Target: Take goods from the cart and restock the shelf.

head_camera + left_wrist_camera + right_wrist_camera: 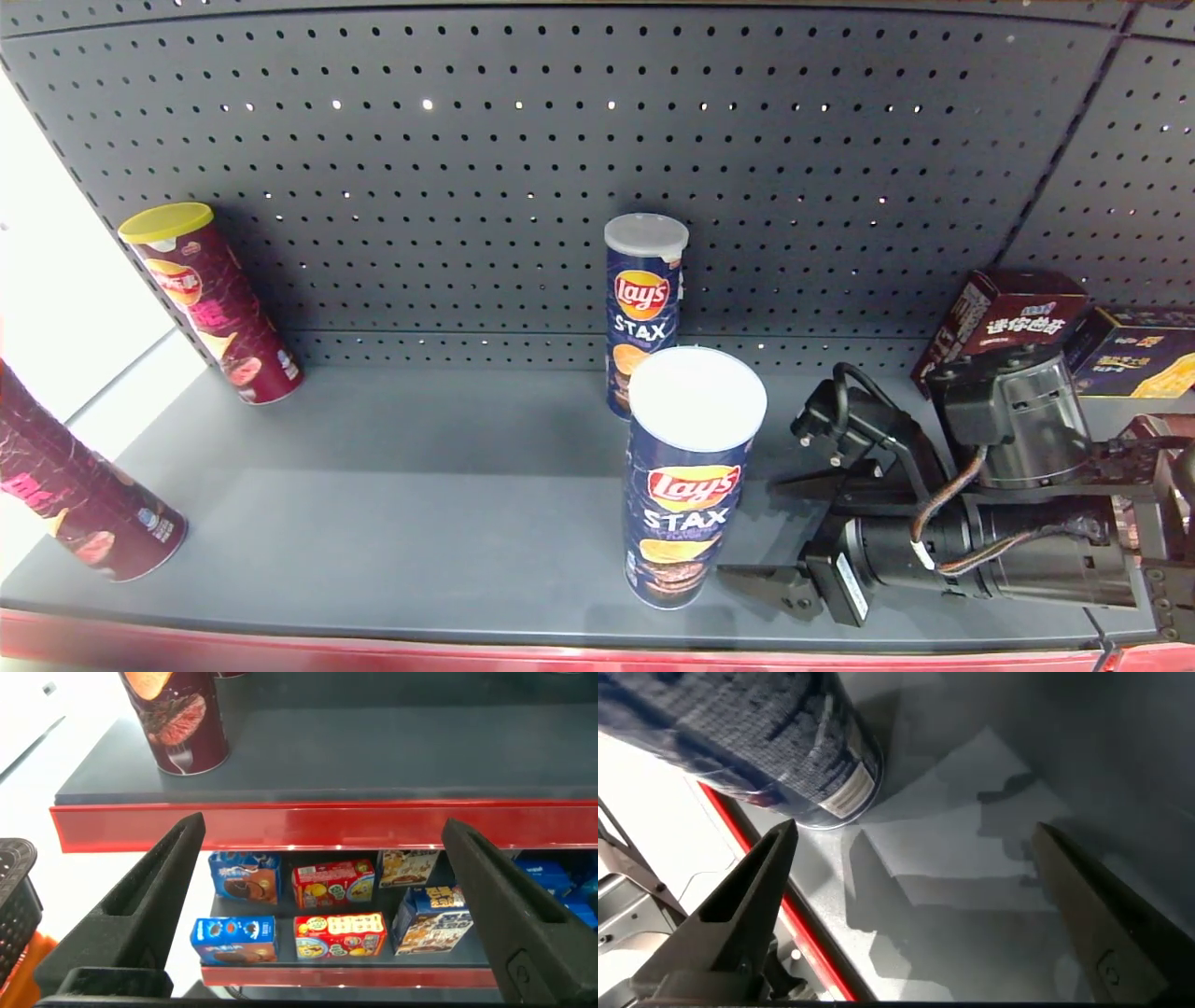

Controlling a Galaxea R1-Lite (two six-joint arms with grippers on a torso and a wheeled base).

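Note:
Two tall blue chip cans stand upright on the grey shelf (420, 485): one near the front edge (689, 476), one behind it by the pegboard (642, 313). My right gripper (780, 537) lies just right of the front can, open, fingers apart and empty, a small gap from the can. In the right wrist view the same can (757, 747) sits just beyond the open right gripper (915, 831). My left gripper (322, 905) hangs open and empty in front of and below the shelf's red front edge (327, 826).
Two maroon chip cans stand at the left, one at the back (210, 303), one at the front corner (79, 495), also seen as a maroon can (182, 719). Dark snack boxes (1004, 322) sit at the back right. Lower shelves hold small boxes (332, 933). A black basket (14, 896) is beside them.

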